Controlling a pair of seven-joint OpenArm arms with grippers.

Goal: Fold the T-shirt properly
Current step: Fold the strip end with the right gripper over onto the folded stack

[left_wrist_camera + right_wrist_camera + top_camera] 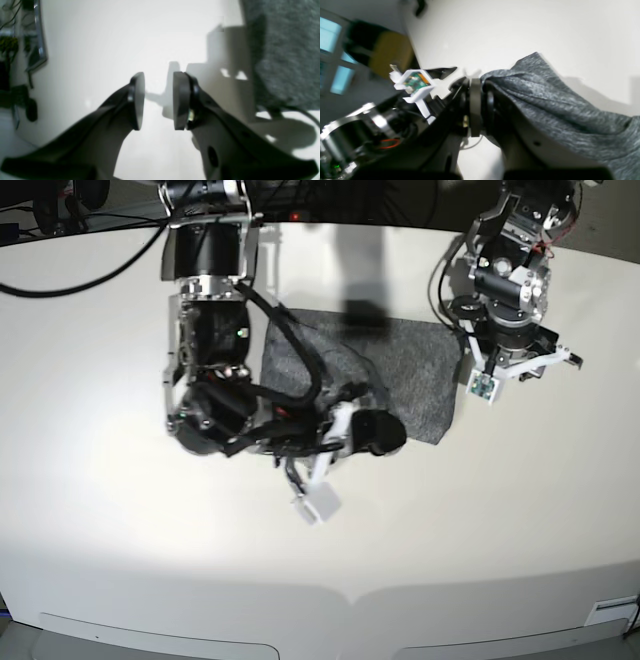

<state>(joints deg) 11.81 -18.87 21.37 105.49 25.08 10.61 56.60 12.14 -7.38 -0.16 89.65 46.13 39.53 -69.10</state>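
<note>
The T-shirt point(405, 365) is a heather-grey folded patch lying on the white table point(500, 530) at the back middle. My right gripper point(385, 433) reaches in from the left and sits on the shirt's front edge. In the right wrist view the gripper point(480, 100) is shut on a pinch of the grey fabric point(557, 107), which drapes away to the right. My left gripper point(545, 365) hovers just right of the shirt. In the left wrist view it point(158, 100) is open and empty over bare table, with the shirt's edge point(282, 50) at the upper right.
Black cables point(60, 230) run along the table's back left edge. Off the table edge, the left wrist view shows dark clutter point(15, 50). A yellow and black object point(390, 52) stands beyond the table in the right wrist view.
</note>
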